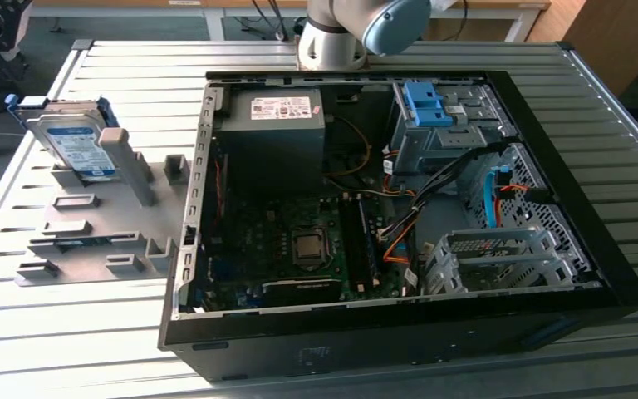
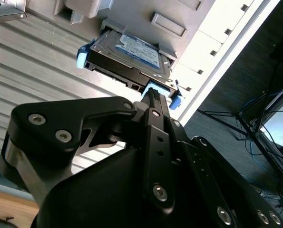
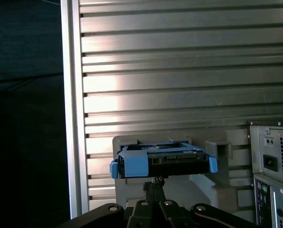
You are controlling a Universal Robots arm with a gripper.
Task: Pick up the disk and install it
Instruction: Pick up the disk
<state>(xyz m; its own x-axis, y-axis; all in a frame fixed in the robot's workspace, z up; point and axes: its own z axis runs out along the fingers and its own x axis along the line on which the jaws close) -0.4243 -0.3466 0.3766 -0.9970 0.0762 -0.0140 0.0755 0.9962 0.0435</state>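
Claw, seemingly closed, points toward the disk in its grey rack.

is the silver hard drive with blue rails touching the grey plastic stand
Touching. In the exterior view the silver-grey hard drive with blue rails stands on edge in the grey plastic stand, its lower edge seated in the stand's slot.

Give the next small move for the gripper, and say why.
Probably open the gripper: it looks shut and is aimed at the disk, which stands in the grey holder, not yet gripped. Shut, it could not take the disk.
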